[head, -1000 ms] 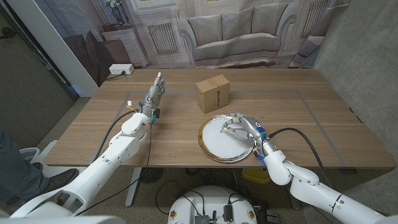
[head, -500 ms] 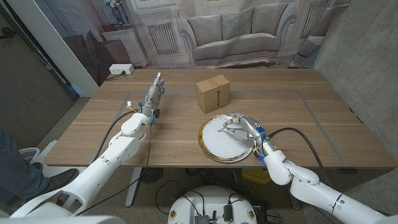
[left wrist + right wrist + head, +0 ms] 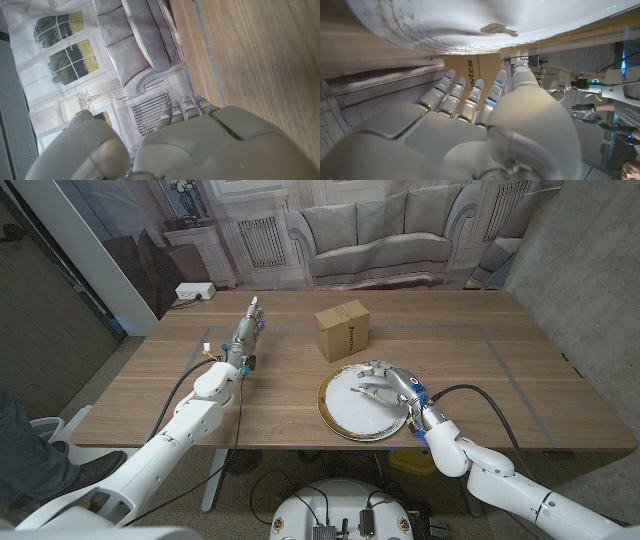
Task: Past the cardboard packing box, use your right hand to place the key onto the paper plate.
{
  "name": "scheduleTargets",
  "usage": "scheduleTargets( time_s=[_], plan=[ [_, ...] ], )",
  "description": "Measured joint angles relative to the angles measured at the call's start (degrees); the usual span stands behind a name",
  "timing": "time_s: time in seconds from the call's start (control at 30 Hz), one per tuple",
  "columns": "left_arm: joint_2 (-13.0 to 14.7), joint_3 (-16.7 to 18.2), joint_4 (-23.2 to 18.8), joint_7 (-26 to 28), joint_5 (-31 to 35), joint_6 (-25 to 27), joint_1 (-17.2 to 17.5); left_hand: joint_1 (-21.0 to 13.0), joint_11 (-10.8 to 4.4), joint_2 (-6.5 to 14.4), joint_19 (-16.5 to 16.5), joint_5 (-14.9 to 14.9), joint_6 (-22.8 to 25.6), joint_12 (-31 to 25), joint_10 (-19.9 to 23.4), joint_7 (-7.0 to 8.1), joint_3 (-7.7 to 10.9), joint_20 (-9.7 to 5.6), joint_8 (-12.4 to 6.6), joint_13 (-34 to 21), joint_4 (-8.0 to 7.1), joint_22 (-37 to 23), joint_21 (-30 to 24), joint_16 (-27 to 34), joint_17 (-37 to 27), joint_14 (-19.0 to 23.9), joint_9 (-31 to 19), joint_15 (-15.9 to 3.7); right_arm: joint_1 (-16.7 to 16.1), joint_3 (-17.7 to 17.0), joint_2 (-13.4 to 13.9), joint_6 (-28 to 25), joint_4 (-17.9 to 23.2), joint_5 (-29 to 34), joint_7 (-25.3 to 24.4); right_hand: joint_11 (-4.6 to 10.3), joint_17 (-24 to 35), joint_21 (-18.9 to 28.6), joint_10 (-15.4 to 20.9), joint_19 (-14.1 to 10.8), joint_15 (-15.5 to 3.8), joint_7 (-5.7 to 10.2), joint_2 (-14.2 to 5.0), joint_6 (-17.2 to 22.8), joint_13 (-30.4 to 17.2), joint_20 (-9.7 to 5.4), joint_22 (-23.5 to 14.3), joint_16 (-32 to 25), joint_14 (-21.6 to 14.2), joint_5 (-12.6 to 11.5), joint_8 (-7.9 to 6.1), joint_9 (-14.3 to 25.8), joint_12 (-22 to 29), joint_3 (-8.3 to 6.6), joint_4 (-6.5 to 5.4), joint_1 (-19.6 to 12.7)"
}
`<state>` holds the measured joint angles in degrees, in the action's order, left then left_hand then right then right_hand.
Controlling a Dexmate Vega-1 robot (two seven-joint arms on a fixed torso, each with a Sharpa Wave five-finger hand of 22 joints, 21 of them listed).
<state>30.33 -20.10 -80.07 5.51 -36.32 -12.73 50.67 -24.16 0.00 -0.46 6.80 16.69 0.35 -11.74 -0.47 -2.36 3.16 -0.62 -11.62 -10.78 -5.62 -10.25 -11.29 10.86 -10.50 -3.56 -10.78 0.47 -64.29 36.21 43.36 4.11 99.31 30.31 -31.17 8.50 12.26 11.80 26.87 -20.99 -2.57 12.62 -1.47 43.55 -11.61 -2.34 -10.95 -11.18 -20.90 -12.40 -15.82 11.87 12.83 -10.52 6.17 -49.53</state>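
The key (image 3: 366,391) lay on the plate (image 3: 340,415), free of the right hand (image 3: 392,383), which hovered just beside it over the plate's far right part with fingers apart and nothing in them; the box (image 3: 343,330) stood just beyond the plate. The left hand (image 3: 248,330) stood well apart at the table's (image 3: 500,370) far left, fingers straight and together, holding nothing.

Box (image 3: 472,67) half behind right hand (image 3: 470,125)
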Motion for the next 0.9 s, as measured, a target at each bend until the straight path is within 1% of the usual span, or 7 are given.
scheduleTargets(
  time_s=[0.07, 0.13, 0.3, 0.4, 0.57, 0.67, 0.9],
  plan=[
    [0.27, 0.15, -0.43, 0.0, -0.01, 0.0, 0.28, 0.0, 0.0, 0.0, 0.0, 0.0, 0.0, 0.0, 0.0, 0.0, 0.0, 0.0, 0.0, 0.0, 0.0, 0.0, 0.0, 0.0, 0.0, 0.0, 0.0, 0.0, -0.02, 0.0, 0.03, -0.02, 0.06, 0.0, 0.12, 0.0, 0.0, 0.0, 0.0, 0.0, 0.2, -0.03, -0.22, -0.57, 0.0, 0.0, 0.0, 0.0, 0.21, 0.0, 0.0, 0.0, 0.0, 0.0, 0.0, 0.22],
    [0.33, 0.18, -0.5, 0.0, -0.02, 0.0, 0.34, 0.0, 0.0, 0.0, 0.0, 0.0, 0.0, 0.0, 0.0, 0.0, 0.0, 0.0, 0.0, 0.0, 0.0, 0.0, 0.0, 0.0, 0.0, 0.0, 0.0, 0.0, -0.07, 0.0, 0.04, -0.02, 0.16, -0.03, 0.13, 0.0, 0.0, 0.0, 0.0, 0.0, 0.21, -0.03, -0.12, -0.57, 0.0, 0.0, 0.0, 0.0, 0.21, 0.0, 0.37, 0.0, 0.0, 0.19, -0.19, 0.6],
    [0.52, 0.31, -0.73, 0.0, -0.07, 0.0, 0.49, 0.0, 0.0, 0.0, 0.0, 0.0, 0.0, 0.0, 0.0, 0.0, -0.18, 0.0, 0.0, 0.0, 0.17, 0.0, 0.0, 0.0, 0.0, 0.0, 0.0, 0.0, -0.25, -0.22, 0.05, -0.01, 0.54, -0.3, 0.13, 0.0, 0.0, 0.0, 0.0, 0.0, 0.2, 0.06, -0.35, -1.1, 0.0, 0.0, 0.0, 0.0, 0.2, 0.0, 0.43, 0.27, 0.0, 0.27, -0.27, 0.82],
    [0.66, 0.41, -0.86, -0.05, -0.11, -0.02, 0.61, 0.0, 0.0, 0.0, 0.0, 0.0, 0.0, 0.0, 0.0, 0.0, -0.24, 0.0, 0.0, 0.0, 0.24, 0.0, 0.0, 0.0, 0.0, 0.0, 0.0, 0.0, -0.33, -0.37, 0.07, -0.01, 0.79, -0.47, 0.13, 0.0, 0.0, 0.0, 0.01, -0.01, 0.2, 0.06, -0.06, -1.1, 0.0, 0.0, 0.0, 0.0, 0.2, 0.0, 0.58, 0.27, 0.0, 0.41, -0.41, 1.13],
    [0.78, 0.55, -0.93, -0.27, -0.2, -0.26, 0.72, 0.0, 0.0, 0.0, 0.0, 0.0, 0.0, 0.0, 0.0, 0.0, -0.24, 0.0, 0.0, 0.0, 0.24, 0.0, 0.0, 0.0, 0.0, 0.0, 0.0, 0.0, -0.58, -0.71, 0.19, -0.01, 1.74, -0.53, 0.13, 0.0, 0.01, 0.0, 0.01, -0.01, 0.2, -0.14, -0.43, -1.29, 0.0, 0.0, 0.0, 0.0, 0.2, 0.0, 0.58, 0.27, 0.0, 0.64, -0.64, 1.53],
    [0.8, 0.58, -0.93, -0.43, -0.26, -0.41, 0.73, 0.0, 0.0, 0.0, 0.0, 0.0, 0.0, 0.0, 0.0, 0.0, -0.24, 0.0, 0.0, 0.0, 0.24, 0.0, 0.0, 0.0, 0.0, 0.0, 0.0, 0.0, -0.72, -0.95, 0.27, -0.01, 2.25, -0.53, 0.13, 0.0, 0.01, 0.0, 0.01, -0.01, 0.2, 0.09, -0.36, -1.52, 0.0, 0.0, 0.0, 0.0, 0.2, 0.0, 0.85, 0.27, 0.0, 0.64, -0.64, 1.87],
    [0.91, 0.78, -0.77, -0.83, -0.5, -0.7, 0.87, 0.0, 0.0, 0.0, 0.0, 0.0, 0.0, 0.0, 0.0, 0.0, -0.24, 0.0, 0.0, 0.0, 0.24, 0.0, 0.0, 0.0, 0.0, 0.0, 0.0, 0.0, -1.11, -1.57, 0.51, -0.01, 3.55, -0.24, -0.2, -0.22, 0.01, 0.0, 0.23, -0.01, 0.2, 0.08, -0.36, -1.51, 0.01, 0.0, 0.0, 0.0, 0.2, 0.0, 0.85, 0.54, 0.01, 0.87, -0.87, 2.32]
  ],
)
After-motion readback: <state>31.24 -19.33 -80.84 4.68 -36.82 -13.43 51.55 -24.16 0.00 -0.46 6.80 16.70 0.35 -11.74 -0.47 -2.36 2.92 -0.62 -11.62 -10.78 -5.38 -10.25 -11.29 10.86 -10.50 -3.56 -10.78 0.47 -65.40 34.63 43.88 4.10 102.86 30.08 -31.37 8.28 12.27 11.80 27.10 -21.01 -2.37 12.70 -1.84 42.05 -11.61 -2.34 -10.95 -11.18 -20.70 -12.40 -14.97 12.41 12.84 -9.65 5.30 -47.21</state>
